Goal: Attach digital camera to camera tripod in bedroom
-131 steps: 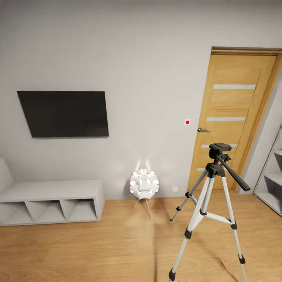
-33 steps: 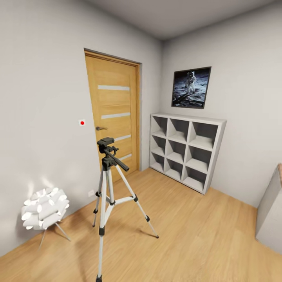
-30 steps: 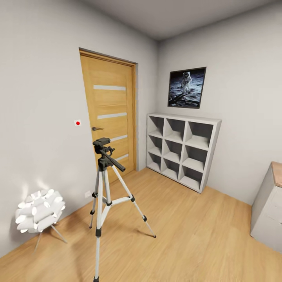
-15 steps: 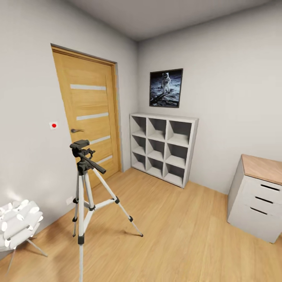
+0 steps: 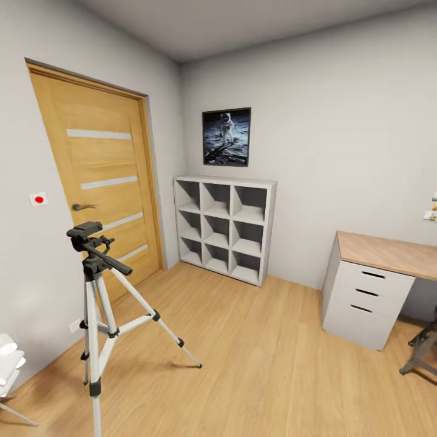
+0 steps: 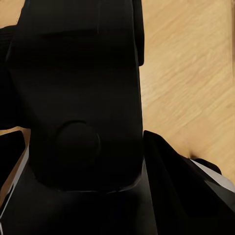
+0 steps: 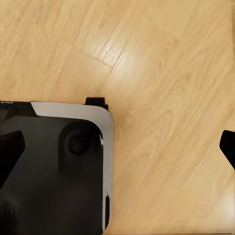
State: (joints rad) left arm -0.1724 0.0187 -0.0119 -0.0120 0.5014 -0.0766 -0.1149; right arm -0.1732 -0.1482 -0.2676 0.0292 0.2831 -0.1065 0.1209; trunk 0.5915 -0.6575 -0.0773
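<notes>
The camera tripod [image 5: 92, 303] stands on the light wood floor at the left of the head view, in front of the wooden door [image 5: 100, 182]. Its black head [image 5: 85, 232] is bare, and the pan handle slants down to the right. The digital camera is in my left gripper. In the right wrist view my right gripper [image 7: 117, 149] is open, one fingertip [image 7: 228, 147] at each side edge, with nothing between them. In the left wrist view my left gripper [image 6: 117, 156] has the camera's big black shape between its fingers, and a fingertip [image 6: 10, 154] sits far out at the frame's edge.
White cube shelves [image 5: 224, 227] stand against the far wall under an astronaut poster [image 5: 226, 136]. A wood-topped desk [image 5: 388, 252] with white drawers is at the right, and a dark stool leg [image 5: 419, 355] below it. A white lamp [image 5: 7, 358] peeks in at the left edge.
The whole view has swung to the right. The tripod, door and shelves now sit further left in the picture, the desk has come into view, and the lamp has nearly left it.
</notes>
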